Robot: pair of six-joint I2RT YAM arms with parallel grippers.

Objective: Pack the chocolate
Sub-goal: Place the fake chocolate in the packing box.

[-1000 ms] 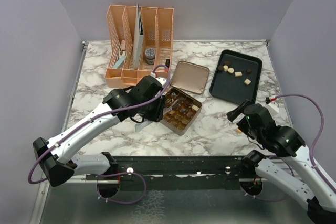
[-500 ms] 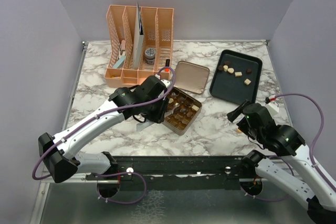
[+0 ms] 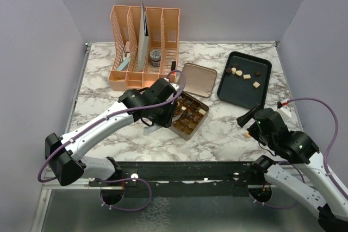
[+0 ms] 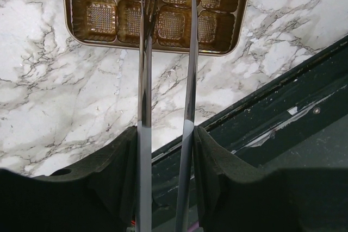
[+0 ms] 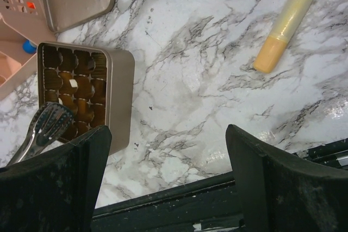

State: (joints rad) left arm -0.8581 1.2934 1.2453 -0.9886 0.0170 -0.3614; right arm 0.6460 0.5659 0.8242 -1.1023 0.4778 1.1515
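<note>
Tongs (image 5: 48,123) over tin (image 5: 120,101) (organizer (image 3: 144,31) behind)

Tongs (image 4: 144,107) tips and tin (image 4: 95,17) cut by top edge.

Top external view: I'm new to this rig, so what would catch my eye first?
The square gold tin at the table's centre, partly filled with chocolate pieces, with the left gripper holding metal tongs over it. Behind to the right, a black rectangular tray carries a few more; a peach slotted desk organiser stands rear left.
</note>
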